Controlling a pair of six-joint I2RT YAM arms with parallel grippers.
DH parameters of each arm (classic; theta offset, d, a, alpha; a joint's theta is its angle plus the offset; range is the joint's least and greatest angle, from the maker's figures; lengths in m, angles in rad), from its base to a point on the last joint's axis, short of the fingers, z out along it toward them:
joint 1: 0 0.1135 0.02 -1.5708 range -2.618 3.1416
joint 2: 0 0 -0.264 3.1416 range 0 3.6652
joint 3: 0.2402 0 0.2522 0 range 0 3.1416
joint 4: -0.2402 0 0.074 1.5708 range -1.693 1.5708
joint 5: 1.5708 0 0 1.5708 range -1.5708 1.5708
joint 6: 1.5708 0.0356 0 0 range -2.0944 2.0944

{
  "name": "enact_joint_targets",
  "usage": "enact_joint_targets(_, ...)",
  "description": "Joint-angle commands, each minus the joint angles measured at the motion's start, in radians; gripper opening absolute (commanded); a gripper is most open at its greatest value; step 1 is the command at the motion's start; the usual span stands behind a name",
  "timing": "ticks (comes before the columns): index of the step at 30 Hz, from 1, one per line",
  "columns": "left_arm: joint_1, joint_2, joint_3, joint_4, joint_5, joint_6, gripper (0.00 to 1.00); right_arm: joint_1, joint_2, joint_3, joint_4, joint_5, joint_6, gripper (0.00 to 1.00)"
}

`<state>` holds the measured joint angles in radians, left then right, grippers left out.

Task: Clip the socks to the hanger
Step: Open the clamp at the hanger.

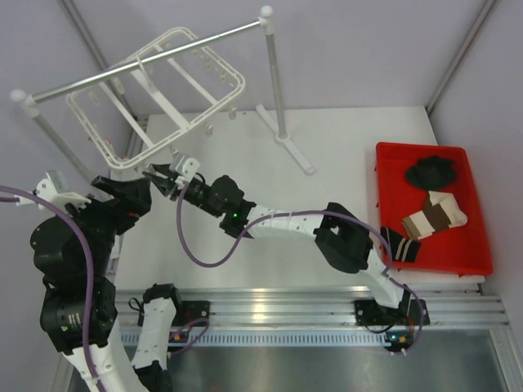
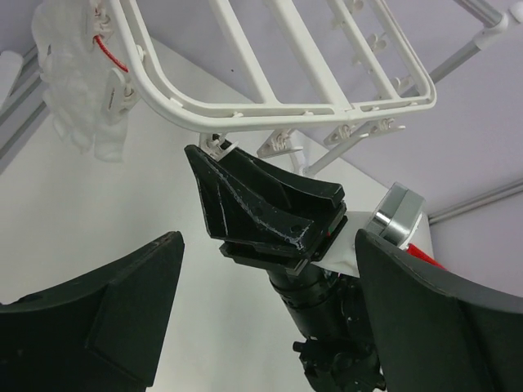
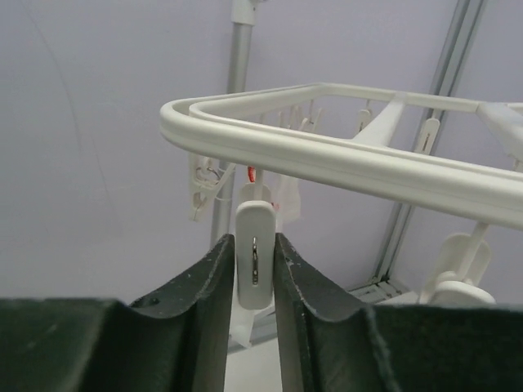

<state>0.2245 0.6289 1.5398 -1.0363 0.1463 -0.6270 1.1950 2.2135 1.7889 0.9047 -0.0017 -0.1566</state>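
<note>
The white hanger (image 1: 196, 118) hangs tilted from a grey rail at the back left. My right gripper (image 1: 166, 175) reaches under its near edge and is shut on one small white dangling clip (image 3: 255, 245) below the hanger's rim (image 3: 343, 167). My left gripper (image 2: 270, 327) is wide open and empty. It sits just left of the right gripper (image 2: 270, 212), below the hanger (image 2: 270, 106). A black sock with thin white stripes (image 1: 398, 245) lies over the near left edge of the red tray. A black bundle (image 1: 433, 170) lies at the tray's back.
The red tray (image 1: 474, 237) at the right also holds a brown and cream striped sock (image 1: 433, 216). The grey rail (image 1: 147, 61) stands on upright poles (image 1: 274, 82) with a foot on the table. A translucent white piece (image 2: 82, 90) hangs from a far clip.
</note>
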Motion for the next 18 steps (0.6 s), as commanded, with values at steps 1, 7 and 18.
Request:
enact_joint_targets(1,-0.005,-0.011,-0.009,0.016,0.018,0.07,0.91,-0.002,-0.038,0.001,-0.004,-0.021,0.005,0.24)
enact_joint_targets(7,-0.046,0.025,0.026,-0.004,0.145,0.301,0.86,-0.02,-0.127,-0.059,-0.144,-0.099,0.005,0.08)
enact_joint_targets(18,-0.063,0.087,0.013,-0.034,0.207,0.391,0.67,-0.034,-0.21,-0.033,-0.348,-0.185,0.063,0.0)
